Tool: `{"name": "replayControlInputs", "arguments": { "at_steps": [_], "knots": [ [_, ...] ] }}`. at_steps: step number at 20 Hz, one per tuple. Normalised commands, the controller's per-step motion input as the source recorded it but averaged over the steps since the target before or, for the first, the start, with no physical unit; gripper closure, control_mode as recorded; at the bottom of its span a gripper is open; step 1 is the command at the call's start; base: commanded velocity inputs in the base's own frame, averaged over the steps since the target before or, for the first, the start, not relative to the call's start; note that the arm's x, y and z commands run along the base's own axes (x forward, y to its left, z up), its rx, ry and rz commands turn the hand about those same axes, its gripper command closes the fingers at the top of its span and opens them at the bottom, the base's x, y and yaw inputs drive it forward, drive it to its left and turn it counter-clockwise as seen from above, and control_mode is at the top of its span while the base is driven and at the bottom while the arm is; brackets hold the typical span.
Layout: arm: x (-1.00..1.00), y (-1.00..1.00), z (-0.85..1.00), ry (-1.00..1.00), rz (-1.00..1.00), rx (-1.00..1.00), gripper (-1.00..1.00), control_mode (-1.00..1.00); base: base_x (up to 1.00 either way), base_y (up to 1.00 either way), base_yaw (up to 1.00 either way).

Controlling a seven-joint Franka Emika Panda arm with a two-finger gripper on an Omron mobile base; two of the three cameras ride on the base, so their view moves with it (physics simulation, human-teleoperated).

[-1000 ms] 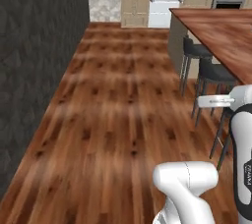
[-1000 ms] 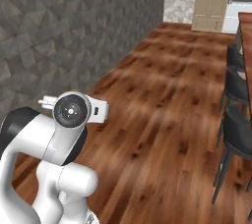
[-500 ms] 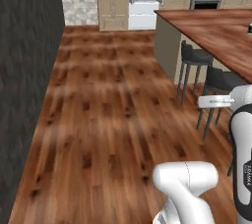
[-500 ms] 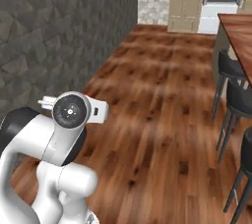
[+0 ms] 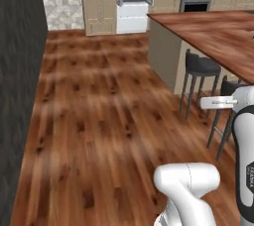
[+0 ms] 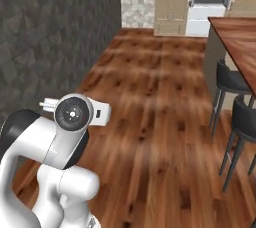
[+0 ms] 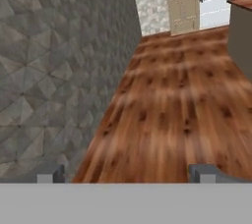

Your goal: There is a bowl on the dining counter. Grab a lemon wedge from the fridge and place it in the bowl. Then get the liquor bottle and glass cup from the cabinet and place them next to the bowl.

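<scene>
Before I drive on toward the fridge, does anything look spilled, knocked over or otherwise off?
One thing stands out. The wooden floor shows no spill or debris, the bar stools stand upright along the dining counter, but the fridge at the far wall has its upper doors open. The gripper is open, holding nothing.

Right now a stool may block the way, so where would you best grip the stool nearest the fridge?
Probably the edge of the stool at its dark padded seat, coming from the open floor side: the seat sticks out from under the dining counter, while its legs are thin and offer less to clamp.
</scene>
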Motion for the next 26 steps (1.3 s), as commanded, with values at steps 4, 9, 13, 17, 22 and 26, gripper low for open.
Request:
{"name": "replayControlInputs", "arguments": {
  "at_steps": [4, 9, 13, 17, 22, 26],
  "knots": [
    [0.0, 0.0, 0.0, 0.0, 0.0, 0.0, -1.0, 1.0, 1.0, 0.37, -0.21],
    [0.0, 0.0, 0.0, 0.0, 0.0, 0.0, -1.0, 1.0, 1.0, 0.36, -0.2],
    [0.0, 0.0, 0.0, 0.0, 0.0, 0.0, -1.0, 1.0, 1.0, 0.36, -0.2],
    [0.0, 0.0, 0.0, 0.0, 0.0, 0.0, -1.0, 1.0, 1.0, 0.36, -0.2],
    [0.0, 0.0, 0.0, 0.0, 0.0, 0.0, -1.0, 1.0, 1.0, 0.38, -0.2],
    [0.0, 0.0, 0.0, 0.0, 0.0, 0.0, -1.0, 1.0, 1.0, 0.44, -0.2]
  ]
}}
